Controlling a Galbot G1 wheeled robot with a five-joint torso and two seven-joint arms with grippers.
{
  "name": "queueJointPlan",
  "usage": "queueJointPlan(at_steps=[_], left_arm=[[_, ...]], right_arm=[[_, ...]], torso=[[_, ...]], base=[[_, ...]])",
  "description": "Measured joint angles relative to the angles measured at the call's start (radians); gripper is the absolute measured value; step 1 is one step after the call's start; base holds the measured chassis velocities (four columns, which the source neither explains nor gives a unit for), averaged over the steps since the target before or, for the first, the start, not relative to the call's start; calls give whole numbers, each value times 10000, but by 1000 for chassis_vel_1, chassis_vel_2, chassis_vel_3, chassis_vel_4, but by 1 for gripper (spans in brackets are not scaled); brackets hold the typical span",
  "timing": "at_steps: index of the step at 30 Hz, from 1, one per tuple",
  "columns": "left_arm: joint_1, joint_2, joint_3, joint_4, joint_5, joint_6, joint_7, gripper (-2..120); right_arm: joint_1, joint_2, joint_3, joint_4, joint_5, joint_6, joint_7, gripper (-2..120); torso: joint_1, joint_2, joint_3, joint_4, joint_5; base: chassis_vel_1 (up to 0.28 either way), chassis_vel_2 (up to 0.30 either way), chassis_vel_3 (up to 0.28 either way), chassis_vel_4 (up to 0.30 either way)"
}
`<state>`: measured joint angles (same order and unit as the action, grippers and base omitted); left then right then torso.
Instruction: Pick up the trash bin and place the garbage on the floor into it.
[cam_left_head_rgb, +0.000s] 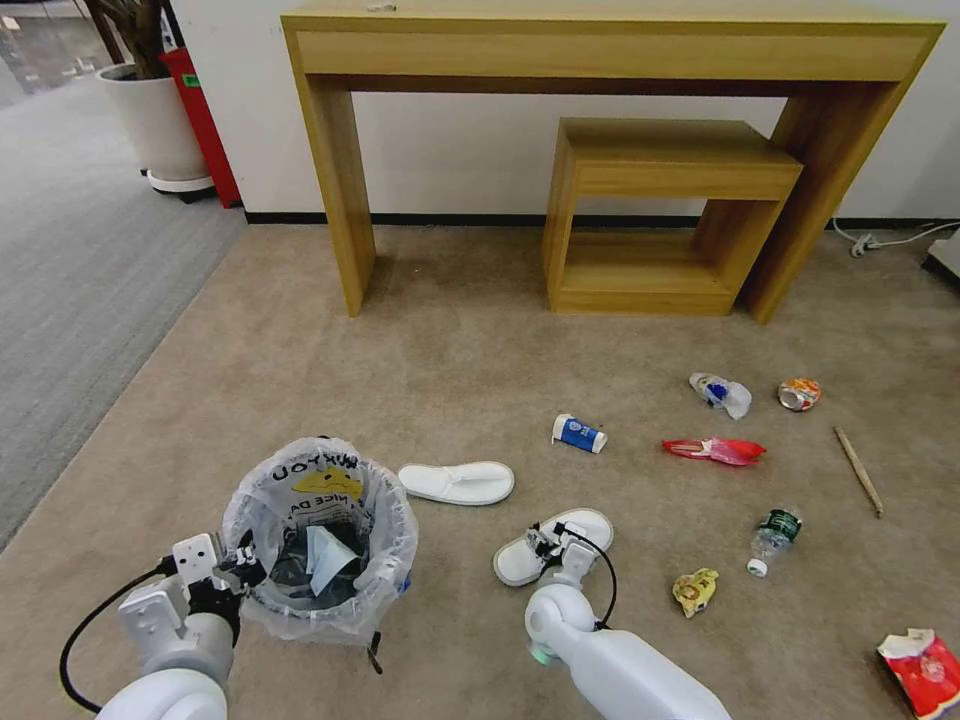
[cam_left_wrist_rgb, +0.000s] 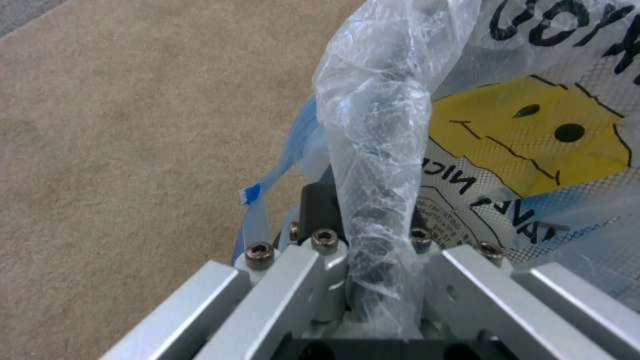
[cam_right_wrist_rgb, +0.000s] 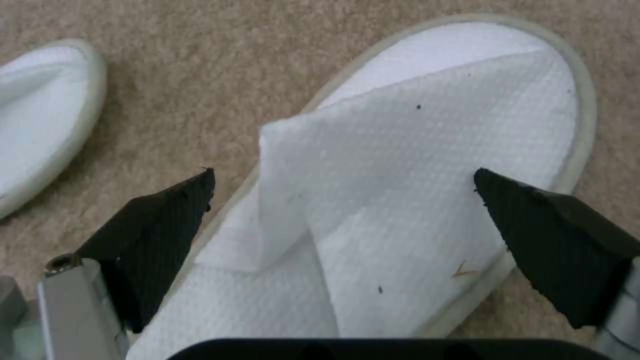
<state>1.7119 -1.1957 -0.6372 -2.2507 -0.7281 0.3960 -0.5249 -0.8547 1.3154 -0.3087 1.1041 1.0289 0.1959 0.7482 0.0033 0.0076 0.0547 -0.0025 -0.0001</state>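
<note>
The right gripper, jaws spread wide, straddles the white fabric slipper directly beneath, while the left gripper clamps the bag-lined dark round trash bin's rim beside it

Wooden console table against white wall.

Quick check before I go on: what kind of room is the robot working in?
Likely an office or a staged hotel-style room: beige carpet, a wooden console table with a nested low table against a white wall, and a potted plant beside grey corridor carpet.
</note>
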Motion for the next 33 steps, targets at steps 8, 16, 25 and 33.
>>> queueJointPlan(at_steps=[8,16,25,33], left_arm=[[-132,5,76,139,-58,-15,-20,1],[-221,-20,131,173,-76,-29,-31,1],[-290,-56,175,191,-77,-57,-34,1],[-255,-133,185,122,-37,-69,-28,1]], right_arm=[[151,38,-39,-471,-167,154,-81,70],[85,-33,-70,-494,-275,207,-130,42],[-222,-407,-20,52,-479,198,-227,10],[-538,-1244,123,1434,-1101,375,-745,0]], torso=[[0,0,0,0,0],[0,0,0,0,1],[-1,0,0,0,2],[-1,0,0,-1,2]], base=[[0,0,0,0],[0,0,0,0],[0,0,0,0],[0,0,0,0]])
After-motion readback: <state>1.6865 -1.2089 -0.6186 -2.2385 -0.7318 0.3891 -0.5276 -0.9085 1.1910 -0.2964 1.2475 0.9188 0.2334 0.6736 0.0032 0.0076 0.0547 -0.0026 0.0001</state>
